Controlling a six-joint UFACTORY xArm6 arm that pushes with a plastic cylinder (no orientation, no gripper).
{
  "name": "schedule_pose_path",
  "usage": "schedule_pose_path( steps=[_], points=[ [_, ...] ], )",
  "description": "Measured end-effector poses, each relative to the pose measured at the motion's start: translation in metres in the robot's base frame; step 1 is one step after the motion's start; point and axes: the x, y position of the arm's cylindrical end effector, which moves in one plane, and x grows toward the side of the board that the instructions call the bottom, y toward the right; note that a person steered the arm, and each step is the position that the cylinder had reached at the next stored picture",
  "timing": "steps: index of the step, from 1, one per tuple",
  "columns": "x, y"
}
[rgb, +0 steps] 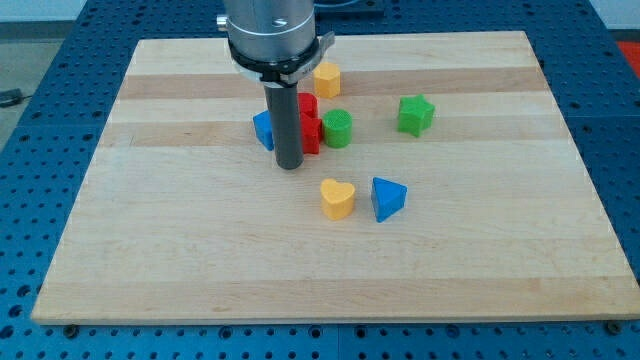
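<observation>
Your arm comes straight down from the view's top, its grey cylindrical housing above a dark rod that stands upright over the wooden bench (150, 250). There is no pincer on this arm, so nothing is apart or together; the rod simply ends in my tip (290, 166).

My tip sits at the middle of the board, just in front of a tight cluster. The rod hides part of the blue block (263, 130) on its left and the red block (309, 125) on its right; whether it touches either you cannot tell. A green cylinder (338, 128) sits against the red block's right side.

A yellow block (327, 77) lies behind the cluster. A green star (415, 114) stands well apart towards the view's right. Nearer the bottom, a yellow heart (338, 198) and a blue triangle (387, 198) lie just beside each other.
</observation>
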Motion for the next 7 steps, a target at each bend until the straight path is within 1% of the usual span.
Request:
schedule_pose_path(
  steps=[1,2,3,4,5,6,7],
  points=[
    [0.045,0.000],
    [0.103,0.027],
    [0.118,0.089],
    [0.097,0.142],
    [0.082,0.135],
    [0.128,0.129],
    [0.123,0.111]
  ],
)
